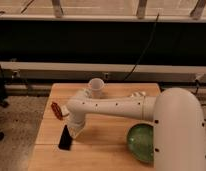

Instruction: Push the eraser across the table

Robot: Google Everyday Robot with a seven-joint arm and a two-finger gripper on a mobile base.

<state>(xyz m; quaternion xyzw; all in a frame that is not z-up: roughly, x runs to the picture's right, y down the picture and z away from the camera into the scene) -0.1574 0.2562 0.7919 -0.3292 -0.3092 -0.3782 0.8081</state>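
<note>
Fingers of the gripper [75, 131] blend into the white end of the arm, so I cannot tell whether they are spread or closed. The gripper points down at the left front part of the tabletop [103, 150], close above the boards.

At the far left, near the tabletop's left edge, sits a small red-brown piece [56, 110], just left of the bend of the arm. Just in front of it, toward the near left corner, lies the eraser [65, 138]: a flat black block, resting on the wood with its long side running roughly front to back. The gripper is just beside the eraser's upper right end; whether the two touch cannot be made out.

Further right, a white cup [96, 88] stands upright near the back edge of the tabletop, well apart from the eraser. The white arm [113, 106], dotted with small dark holes, stretches across the middle of the tabletop from the right and bends down at its left end. A green bowl [140, 142] sits at the front right, partly covered by the robot's large white body [180, 132], which fills the right foreground.
</note>
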